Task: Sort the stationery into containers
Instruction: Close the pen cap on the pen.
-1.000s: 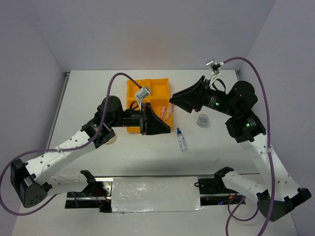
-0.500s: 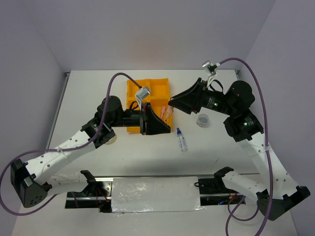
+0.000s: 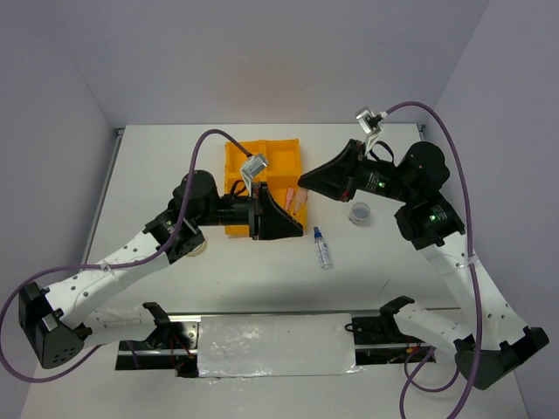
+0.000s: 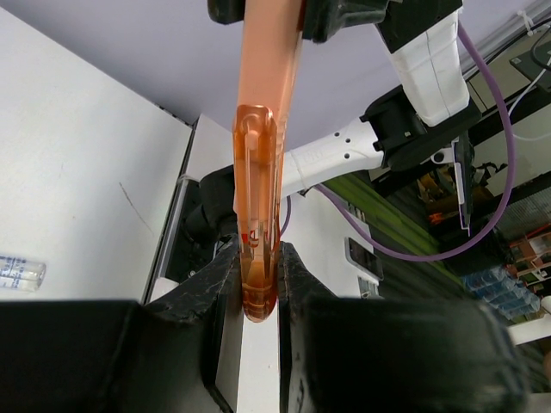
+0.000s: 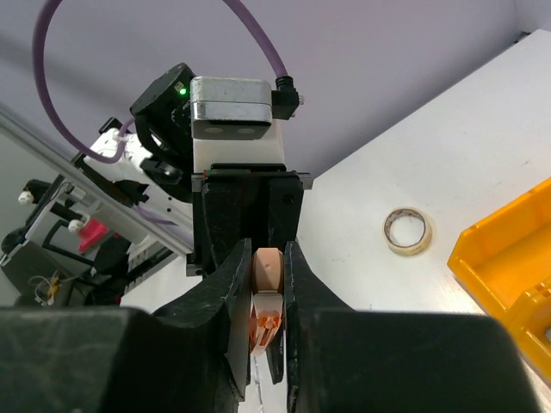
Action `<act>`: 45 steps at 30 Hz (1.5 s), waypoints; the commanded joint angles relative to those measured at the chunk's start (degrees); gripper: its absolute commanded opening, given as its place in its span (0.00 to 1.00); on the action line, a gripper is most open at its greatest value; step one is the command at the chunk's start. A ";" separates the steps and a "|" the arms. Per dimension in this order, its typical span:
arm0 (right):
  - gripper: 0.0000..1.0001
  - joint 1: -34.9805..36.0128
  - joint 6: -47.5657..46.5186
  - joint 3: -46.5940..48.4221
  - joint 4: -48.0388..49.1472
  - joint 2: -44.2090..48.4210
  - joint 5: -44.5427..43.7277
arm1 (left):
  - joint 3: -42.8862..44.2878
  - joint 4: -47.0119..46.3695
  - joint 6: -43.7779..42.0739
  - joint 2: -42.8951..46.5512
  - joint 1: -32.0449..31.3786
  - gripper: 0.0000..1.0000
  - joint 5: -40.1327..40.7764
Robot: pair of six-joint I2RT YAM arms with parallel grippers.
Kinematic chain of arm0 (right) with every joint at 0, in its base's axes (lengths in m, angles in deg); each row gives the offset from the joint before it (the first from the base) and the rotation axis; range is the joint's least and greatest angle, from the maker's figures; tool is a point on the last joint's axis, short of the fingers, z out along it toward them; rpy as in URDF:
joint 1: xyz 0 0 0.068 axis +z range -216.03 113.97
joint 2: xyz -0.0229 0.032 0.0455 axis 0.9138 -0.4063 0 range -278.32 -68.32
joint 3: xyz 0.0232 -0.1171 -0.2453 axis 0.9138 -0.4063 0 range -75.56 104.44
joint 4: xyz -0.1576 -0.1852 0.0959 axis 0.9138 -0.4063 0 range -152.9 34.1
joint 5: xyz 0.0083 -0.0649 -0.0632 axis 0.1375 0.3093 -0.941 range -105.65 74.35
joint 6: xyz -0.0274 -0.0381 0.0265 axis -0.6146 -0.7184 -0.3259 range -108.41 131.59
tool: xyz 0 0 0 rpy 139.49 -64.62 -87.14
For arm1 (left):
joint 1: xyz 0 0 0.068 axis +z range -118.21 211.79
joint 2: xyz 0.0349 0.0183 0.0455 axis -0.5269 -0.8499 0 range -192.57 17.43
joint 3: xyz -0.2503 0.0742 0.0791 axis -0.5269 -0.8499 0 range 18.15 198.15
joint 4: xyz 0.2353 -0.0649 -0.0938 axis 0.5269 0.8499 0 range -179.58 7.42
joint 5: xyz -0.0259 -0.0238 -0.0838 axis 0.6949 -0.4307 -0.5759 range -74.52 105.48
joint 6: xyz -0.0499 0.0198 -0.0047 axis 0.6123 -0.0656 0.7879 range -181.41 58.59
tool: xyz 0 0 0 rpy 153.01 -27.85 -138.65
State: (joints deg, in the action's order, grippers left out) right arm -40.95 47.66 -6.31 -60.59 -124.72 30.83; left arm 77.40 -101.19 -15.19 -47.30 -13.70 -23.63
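A pink stick (image 4: 263, 146) spans between both grippers beside the orange-yellow tray (image 3: 262, 157). My left gripper (image 4: 258, 258) is shut on one end of it. My right gripper (image 5: 269, 258) is shut on the other end (image 5: 268, 268). In the top view the left gripper (image 3: 295, 216) and right gripper (image 3: 304, 180) meet tip to tip by the tray's right edge, with the stick (image 3: 300, 202) between them. A clear bottle with a blue cap (image 3: 323, 249) lies on the table. The small clear-grey jar (image 3: 359, 213) sits under the right arm. The beige tape ring (image 5: 407, 231) lies flat, left of the tray.
The tray's corner (image 5: 508, 258) shows at the right of the right wrist view. The bottle (image 4: 17, 271) shows at the left edge of the left wrist view. The table's back edge and side walls lie beyond the tray.
My right gripper has gone from open to shut on the pink stick's free end and edged slightly left. The left arm has kept still, holding the stick.
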 commanded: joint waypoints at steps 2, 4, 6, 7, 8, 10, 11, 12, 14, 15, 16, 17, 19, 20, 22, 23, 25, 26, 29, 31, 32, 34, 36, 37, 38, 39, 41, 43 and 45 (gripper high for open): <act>0.00 -0.12 -0.74 0.09 4.42 0.59 4.06 | 2.11 -2.44 -1.57 -0.40 0.14 0.00 0.44; 0.00 -0.03 -0.39 -0.08 4.42 0.33 5.28 | 2.19 -2.62 -1.57 -0.22 0.14 0.00 0.62; 0.00 -0.03 0.13 -1.13 6.34 0.50 6.16 | 2.37 -2.45 -1.74 -0.22 0.14 0.00 0.70; 0.00 -0.03 0.66 -1.75 7.05 0.59 6.78 | 2.54 -2.45 -1.83 -0.22 0.14 0.00 0.62; 0.00 0.06 0.84 -1.93 6.97 0.50 6.96 | 2.63 -2.45 -1.92 -0.22 0.14 0.00 0.70; 0.00 -0.03 1.01 -1.67 5.13 -0.28 7.05 | 2.72 -2.62 -1.83 -0.31 0.23 0.00 0.62; 0.00 -0.03 1.36 -1.67 5.13 -0.55 7.05 | 2.72 -2.80 -2.01 -0.31 0.32 0.00 0.62; 0.00 0.06 1.89 -1.58 3.65 -0.64 6.87 | 2.72 -2.88 -2.09 -0.31 0.23 0.00 0.53; 0.00 -0.03 2.51 -0.88 1.97 -0.99 4.86 | 2.72 -3.06 -2.10 -0.40 0.23 0.00 0.44; 0.00 -0.03 2.42 -0.53 -0.04 -1.08 3.81 | 2.72 -3.32 -2.10 -0.48 0.23 0.00 0.35; 0.00 -0.03 2.77 -0.26 -0.06 -0.90 3.01 | 2.63 -3.41 -1.92 -0.40 0.23 0.00 0.44; 0.00 -0.03 3.21 -0.26 -0.06 -0.90 2.57 | 2.54 -3.50 -1.92 -0.48 0.23 0.00 0.27; 0.00 -0.03 3.56 0.79 -2.68 -1.43 1.08 | 2.46 -3.85 -1.74 -0.49 0.23 0.00 0.09; 0.00 -0.03 3.74 1.23 -4.26 -1.69 -1.37 | 2.46 -3.94 -1.83 -0.40 0.23 0.00 0.09; 0.00 -0.03 3.13 2.28 -8.14 -2.22 -2.97 | 2.54 -3.68 -1.83 -0.31 0.23 0.00 0.26; 0.00 -0.03 3.65 1.77 -7.10 -1.96 -2.10 | 2.54 -3.59 -2.09 -0.31 0.23 0.00 0.53; 0.00 -0.03 4.62 0.18 -4.02 -1.08 -1.31 | 2.54 -3.41 -2.09 -0.22 0.23 0.00 0.70; 0.00 0.06 4.53 0.01 -3.32 -0.90 -0.61 | 2.54 -3.33 -2.10 -0.05 0.23 0.00 0.88; 0.00 0.06 4.27 -1.40 -1.12 0.15 0.89 | 2.54 -3.24 -2.10 0.22 0.32 0.00 1.49; 0.00 0.14 4.35 -3.06 0.90 1.20 1.94 | 2.72 -3.06 -2.01 0.22 0.32 0.00 2.02; 0.00 0.14 4.27 -3.77 1.78 1.64 2.56 | 2.89 -2.89 -1.92 0.13 0.32 0.00 2.11; 0.00 0.14 3.57 -6.22 4.51 3.65 3.00 | 3.07 -3.24 -1.66 0.04 0.49 0.00 2.46; 0.00 0.14 3.39 -8.68 7.92 5.76 2.92 | 3.33 -3.76 -1.13 -0.31 0.85 0.00 2.46; 0.00 0.14 3.21 -9.22 8.29 6.21 3.00 | 3.60 -3.68 -1.04 -0.40 0.93 0.00 2.72; 0.00 0.14 3.47 -9.66 8.64 6.56 3.18 | 3.77 -3.94 -0.69 -0.57 1.02 0.00 2.64; 0.00 0.14 3.74 -10.10 9.08 6.65 3.44 | 3.95 -4.11 -0.69 -0.66 1.02 0.00 2.55; 0.00 0.23 4.53 -11.15 8.99 6.74 3.36 | 4.30 -4.47 -0.78 -1.01 0.94 0.00 2.64; 0.00 0.49 4.97 -12.12 9.17 7.27 2.83 | 4.83 -4.90 -0.78 -1.28 0.94 0.00 2.81; 0.00 0.67 4.36 -12.74 8.30 8.06 1.25 | 5.27 -5.61 -0.60 -1.89 1.02 0.00 2.64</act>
State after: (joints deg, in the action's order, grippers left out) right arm -41.28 52.95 -17.45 -51.80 -118.54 29.15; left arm 78.18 -99.45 -16.31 -48.76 -13.72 -24.71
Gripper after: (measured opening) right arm 0.239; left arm 0.266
